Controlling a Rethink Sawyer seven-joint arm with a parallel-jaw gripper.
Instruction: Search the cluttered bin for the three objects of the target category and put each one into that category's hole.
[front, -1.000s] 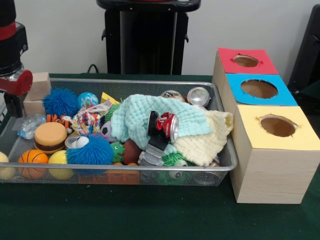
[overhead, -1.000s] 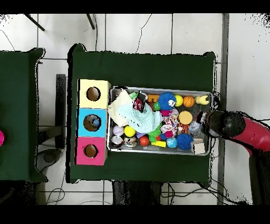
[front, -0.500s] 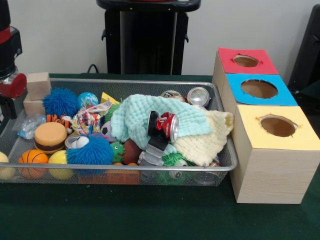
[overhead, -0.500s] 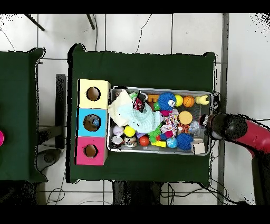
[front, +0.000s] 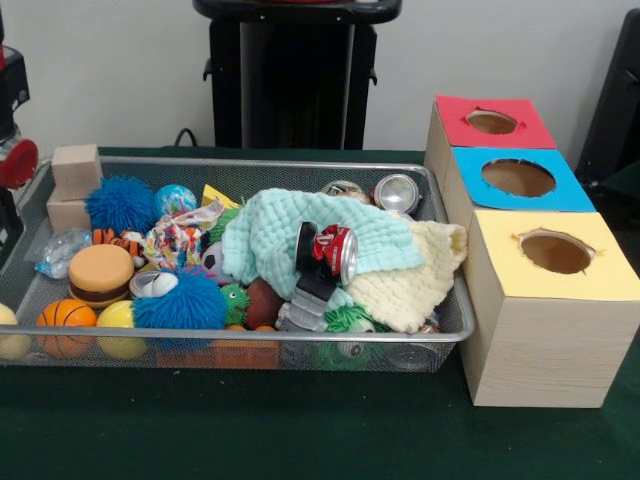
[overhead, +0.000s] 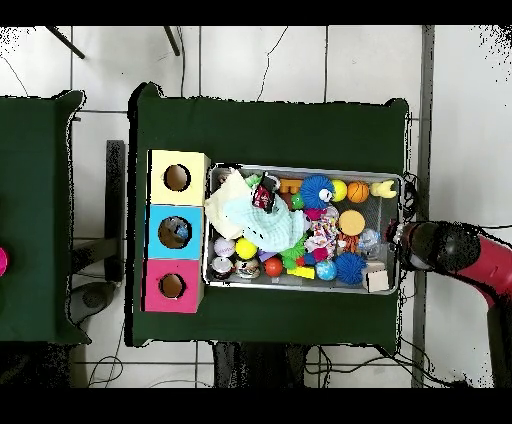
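The cluttered bin (front: 250, 337) is a silver mesh basket, also in the overhead view (overhead: 300, 169). It is full of balls, spiky toys, cloths and cans. A red can (front: 330, 250) lies on a mint cloth (front: 275, 230) in the middle. Two silver cans (front: 396, 192) lie at the back right corner. The blue-topped hole (front: 518, 177) is in the middle box of three, also seen from above (overhead: 175, 232). My gripper (front: 8, 215) is at the picture's left edge, just outside the bin's end (overhead: 405, 240). It holds nothing that I can see.
The red-topped box (front: 492, 122) and the yellow-topped box (front: 555, 252) stand on either side of the blue one. Two wooden blocks (front: 76, 170), a toy burger (front: 100, 272) and a basketball (front: 66, 318) lie at the bin's left end, nearest the arm.
The arm has drawn back from the bin's end, sliding left out of the front view and right in the overhead view. Nothing in the bin has moved.
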